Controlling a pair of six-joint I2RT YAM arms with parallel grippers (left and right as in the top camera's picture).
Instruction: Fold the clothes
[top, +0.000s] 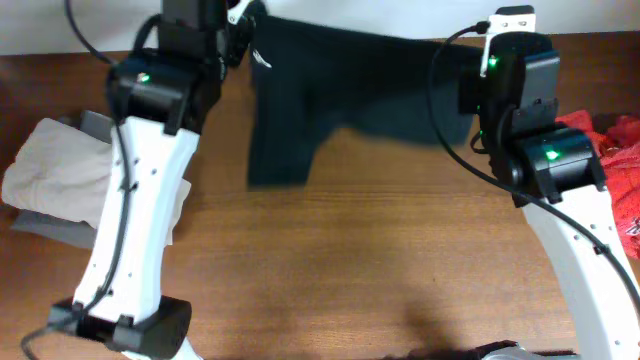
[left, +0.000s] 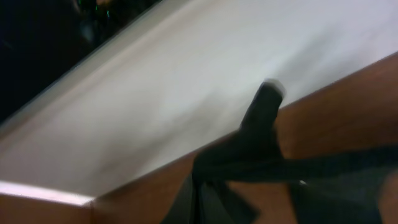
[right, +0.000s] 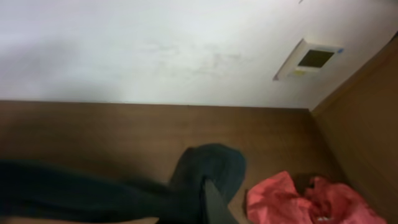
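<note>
A dark garment (top: 340, 80) hangs stretched in the air above the far part of the wooden table (top: 380, 260), between the two arms. One part of it trails down toward the middle of the table on its left side. The left gripper (left: 258, 134) is at the garment's far left corner. Its view is blurred, but the dark cloth bunches at the finger and pulls taut away from it, so it appears to be pinched onto the garment. The right gripper (right: 210, 193) is at the far right corner, with cloth gathered around its finger and drawn out to the left. It too looks clamped on the garment.

At the left edge a beige cloth (top: 55, 170) sits bundled on a flat grey thing (top: 50, 228); I cannot tell if that is a tray or more fabric. At the right edge lies a crumpled red cloth (top: 620, 150), loose on the wood.
</note>
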